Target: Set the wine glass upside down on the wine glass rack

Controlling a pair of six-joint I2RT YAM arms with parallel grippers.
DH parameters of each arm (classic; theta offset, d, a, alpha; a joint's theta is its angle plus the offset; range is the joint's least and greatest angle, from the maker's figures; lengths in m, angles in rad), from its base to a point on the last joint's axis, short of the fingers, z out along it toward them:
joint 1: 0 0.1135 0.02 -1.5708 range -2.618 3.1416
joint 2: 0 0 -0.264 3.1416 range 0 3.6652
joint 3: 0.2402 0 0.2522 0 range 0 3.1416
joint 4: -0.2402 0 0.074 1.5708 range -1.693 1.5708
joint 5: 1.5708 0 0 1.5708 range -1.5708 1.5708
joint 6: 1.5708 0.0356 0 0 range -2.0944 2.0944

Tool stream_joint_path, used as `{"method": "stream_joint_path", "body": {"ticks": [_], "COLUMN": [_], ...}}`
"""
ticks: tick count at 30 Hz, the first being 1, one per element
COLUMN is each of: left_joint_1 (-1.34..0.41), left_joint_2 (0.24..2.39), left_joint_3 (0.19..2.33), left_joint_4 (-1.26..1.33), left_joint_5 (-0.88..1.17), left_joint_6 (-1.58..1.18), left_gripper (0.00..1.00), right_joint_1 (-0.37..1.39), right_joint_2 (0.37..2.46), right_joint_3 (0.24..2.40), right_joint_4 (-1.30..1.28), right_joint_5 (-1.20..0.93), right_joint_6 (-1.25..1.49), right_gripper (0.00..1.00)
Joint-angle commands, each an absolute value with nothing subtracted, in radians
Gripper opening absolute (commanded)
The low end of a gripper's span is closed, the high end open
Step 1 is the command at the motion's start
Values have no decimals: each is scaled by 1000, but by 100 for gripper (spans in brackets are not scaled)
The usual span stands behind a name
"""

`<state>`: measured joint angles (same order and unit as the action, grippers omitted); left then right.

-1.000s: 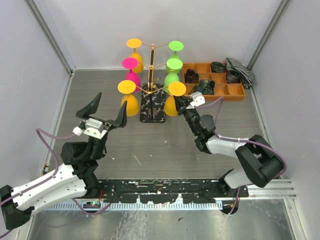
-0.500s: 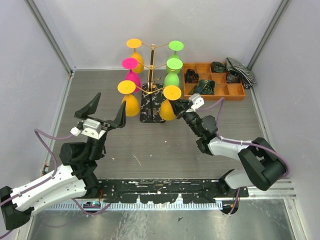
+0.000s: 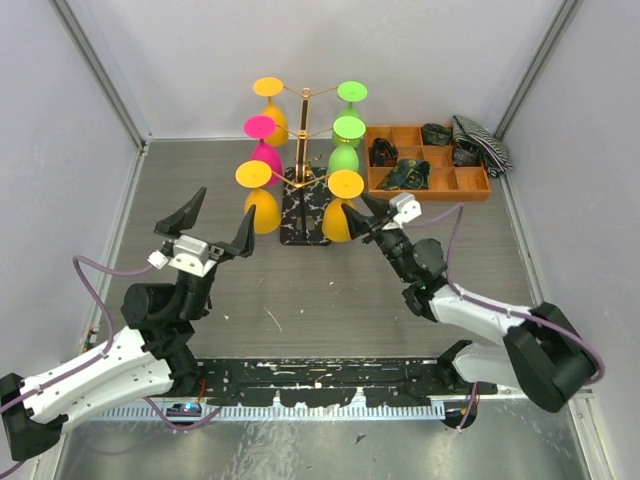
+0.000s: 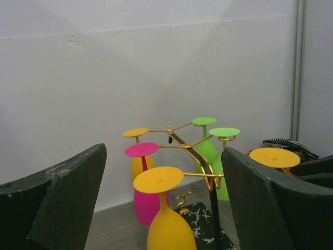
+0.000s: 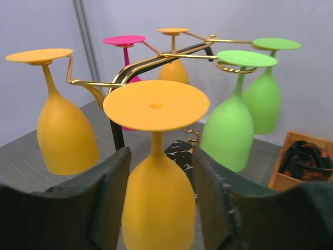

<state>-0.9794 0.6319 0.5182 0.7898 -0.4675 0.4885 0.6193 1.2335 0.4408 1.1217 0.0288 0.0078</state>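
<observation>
An orange wine glass [image 3: 340, 220] [image 5: 156, 208] hangs upside down, foot up, at the right front arm of the gold wine glass rack [image 3: 301, 140] [image 5: 117, 135]. The foot hides whether the arm carries it. My right gripper [image 3: 365, 218] [image 5: 161, 156] is open around its bowl, with a gap on the right side. The left finger [image 5: 112, 177] is close against the bowl. My left gripper [image 3: 222, 208] [image 4: 164, 156] stands wide open and empty. It is left of the rack [image 4: 210, 172] and faces another orange glass [image 4: 166, 229].
Several more glasses hang on the rack: yellow [image 3: 268, 100], pink [image 3: 262, 140] and green [image 3: 348, 140]. Its black speckled base [image 3: 305, 225] rests on the table. An orange compartment tray [image 3: 430, 195] and a striped cloth [image 3: 480, 140] lie at the back right.
The right gripper carried the orange glass slightly left to the rack arm, then its jaws widened off the bowl. The left arm stayed still.
</observation>
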Motion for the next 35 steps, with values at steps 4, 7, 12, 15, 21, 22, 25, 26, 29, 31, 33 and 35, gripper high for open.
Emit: {"method": "stream_joint_path", "body": {"ticks": [4, 7, 12, 15, 21, 22, 25, 26, 29, 31, 33, 35], "left_joint_1": [-982, -983, -982, -982, -983, -982, -983, -983, -982, -983, -983, -982], "left_joint_2": [615, 599, 580, 585, 607, 608, 613, 616, 624, 627, 629, 630], "left_joint_3": [574, 586, 584, 586, 638, 643, 648, 650, 653, 655, 655, 656], "left_joint_4": [658, 600, 554, 534, 477, 470, 469, 469, 466, 467, 466, 465], "left_joint_5": [-480, -482, -492, -511, -542, -538, -525, -525, -535, -537, -537, -538], "left_joint_6": [446, 418, 378, 365, 382, 381, 377, 379, 383, 383, 383, 386], "left_gripper": [98, 98, 98, 98, 98, 98, 98, 98, 98, 98, 98, 98], "right_joint_1": [624, 623, 623, 622, 622, 622, 623, 622, 622, 623, 623, 622], "right_joint_2": [932, 787, 612, 583, 628, 636, 646, 646, 635, 617, 594, 582], "right_joint_3": [390, 406, 511, 578, 640, 637, 616, 610, 593, 571, 553, 551], "right_joint_4": [857, 674, 357, 211, 96, 96, 122, 134, 156, 180, 195, 189], "right_joint_5": [183, 262, 365, 427, 484, 476, 455, 445, 424, 419, 422, 434], "right_joint_6": [11, 27, 60, 119, 176, 174, 177, 177, 167, 162, 160, 168], "right_gripper": [100, 100, 100, 100, 100, 100, 100, 100, 100, 100, 100, 100]}}
